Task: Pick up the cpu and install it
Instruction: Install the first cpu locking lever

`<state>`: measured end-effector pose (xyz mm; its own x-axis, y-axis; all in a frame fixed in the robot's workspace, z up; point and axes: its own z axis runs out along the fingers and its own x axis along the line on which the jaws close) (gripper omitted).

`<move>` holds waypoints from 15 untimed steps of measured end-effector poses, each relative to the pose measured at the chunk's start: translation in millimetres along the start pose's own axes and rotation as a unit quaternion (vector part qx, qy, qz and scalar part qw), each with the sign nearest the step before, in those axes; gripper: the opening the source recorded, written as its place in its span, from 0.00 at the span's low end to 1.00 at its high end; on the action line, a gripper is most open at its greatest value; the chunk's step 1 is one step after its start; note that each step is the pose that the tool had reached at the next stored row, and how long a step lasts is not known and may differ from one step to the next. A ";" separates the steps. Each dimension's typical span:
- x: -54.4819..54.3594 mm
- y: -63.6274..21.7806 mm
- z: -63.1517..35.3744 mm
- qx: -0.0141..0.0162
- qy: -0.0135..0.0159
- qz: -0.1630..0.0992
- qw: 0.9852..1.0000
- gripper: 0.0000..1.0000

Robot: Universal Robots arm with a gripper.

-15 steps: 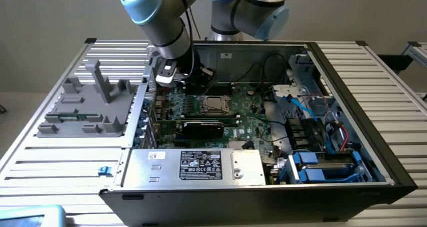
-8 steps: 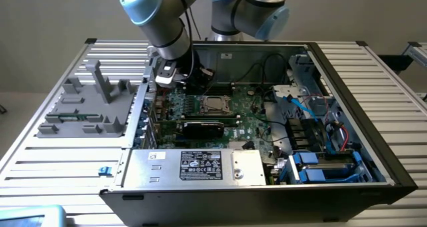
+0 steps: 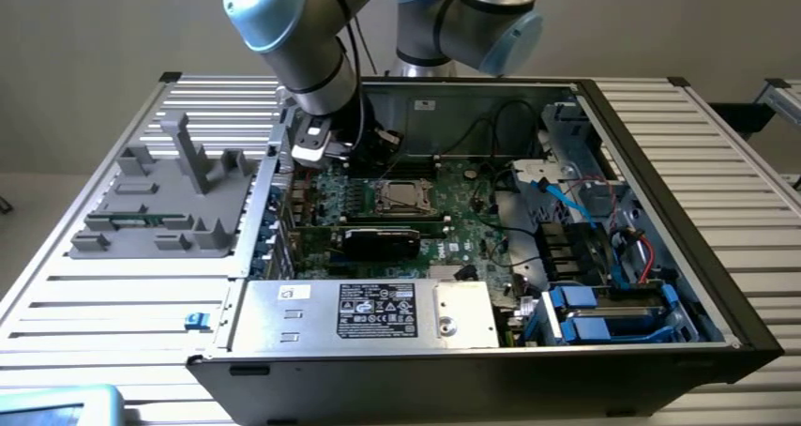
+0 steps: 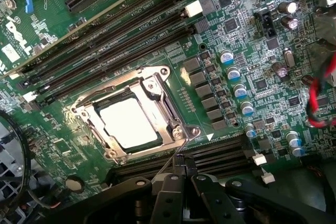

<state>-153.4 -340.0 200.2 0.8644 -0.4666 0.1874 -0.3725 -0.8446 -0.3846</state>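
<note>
Inside the open computer case (image 3: 651, 163), which lies on the slatted desk (image 3: 113, 295), the cpu (image 4: 128, 124) sits flat in its socket near the middle of the motherboard (image 4: 231, 51). It is closer to the case's far wall than to the power supply (image 3: 363, 311) along the near edge. The metal socket frame (image 4: 155, 83) appears to be folded down around the chip's rim, so placement looks done and the work in hand seems to be securing it.

The gripper (image 4: 182, 167) hangs just beside the frame's corner with its jaws clenched on nothing I can make out. A thin wire latch lever (image 4: 169, 163) runs from that corner toward the fingertips. Whether they touch it cannot be told.

To do this well, I would keep the pressed-together tips on the lever alone and push along its natural swing, not straight down onto the board. The chip should lie level, with no corner riding up, before any force goes in. The memory slots (image 4: 105, 30) on one side and the row of capacitors (image 4: 239, 90) on the other leave little room, so any sideways slip risks striking them.
</note>
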 end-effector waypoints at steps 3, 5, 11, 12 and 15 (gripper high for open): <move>-0.3 0.6 1.3 0.001 0.000 -0.001 1.000 0.11; -0.6 1.0 2.8 0.001 -0.001 -0.002 1.000 0.11; -1.4 0.3 4.3 0.001 -0.001 -0.002 1.000 0.11; -1.3 0.3 4.3 0.001 -0.001 -0.002 1.000 0.11; 0.2 -0.5 5.0 0.001 -0.001 -0.002 1.000 0.11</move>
<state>-151.4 -338.4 195.9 0.8664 -0.4628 0.1875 -0.3686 -0.8460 -0.3852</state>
